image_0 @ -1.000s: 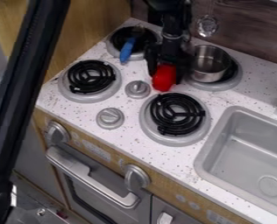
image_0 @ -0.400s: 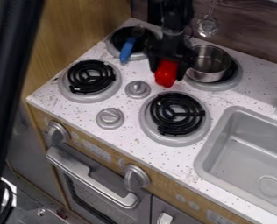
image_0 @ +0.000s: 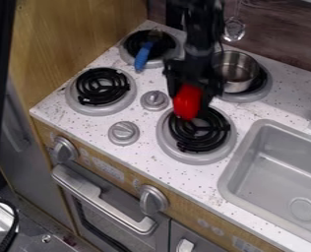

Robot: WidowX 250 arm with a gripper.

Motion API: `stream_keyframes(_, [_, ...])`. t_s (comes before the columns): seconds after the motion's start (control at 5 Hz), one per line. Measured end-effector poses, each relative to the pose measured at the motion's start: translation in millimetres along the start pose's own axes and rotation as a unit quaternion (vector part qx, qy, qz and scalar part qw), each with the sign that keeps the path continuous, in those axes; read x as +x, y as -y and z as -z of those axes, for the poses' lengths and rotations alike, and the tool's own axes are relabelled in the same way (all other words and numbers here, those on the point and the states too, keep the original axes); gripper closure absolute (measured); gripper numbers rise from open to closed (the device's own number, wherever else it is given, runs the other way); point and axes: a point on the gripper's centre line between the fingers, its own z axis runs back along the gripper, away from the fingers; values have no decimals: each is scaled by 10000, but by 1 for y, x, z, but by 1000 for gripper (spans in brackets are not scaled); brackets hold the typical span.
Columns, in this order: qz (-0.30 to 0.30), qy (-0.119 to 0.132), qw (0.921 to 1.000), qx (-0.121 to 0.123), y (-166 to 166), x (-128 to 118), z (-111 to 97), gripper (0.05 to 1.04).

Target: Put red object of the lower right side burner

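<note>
My hand [image_0: 192, 92] is closed round the red object [image_0: 188, 104], which shows over the back left part of the lower right burner [image_0: 199, 132]; I can't tell whether it touches the coils. The tabletop [image_0: 86, 129] under me is white with dark specks. Toward its left edge sits the front left burner [image_0: 103, 86], and at the back left corner a blue-handled tool [image_0: 143, 55] lies on another burner [image_0: 128, 50]. A metal pot [image_0: 234, 78] stands on the back right burner [image_0: 257, 93]. Between the left and right burners are two grey knobs [image_0: 124, 133]. The sink [image_0: 253, 147] is set in at the right. Below the front edge are the oven handle [image_0: 102, 199] and a wooden panel [image_0: 122, 174]; light wood [image_0: 59, 49] rises on the left, a dark wood wall [image_0: 286, 37] behind.
</note>
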Motion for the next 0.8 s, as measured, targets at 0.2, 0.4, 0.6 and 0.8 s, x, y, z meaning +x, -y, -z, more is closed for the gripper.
stream_keyframes(0.2, [207,-237,9995,0,18,-19,8,214])
stream_keyframes(0.4, [248,-297,9992,-125,32,-26,13,218])
stream_keyframes(0.6, [228,-292,9992,-136,32,-25,12,159])
stream_keyframes(0.8, [119,7,9999,-89,30,-18,-6,83])
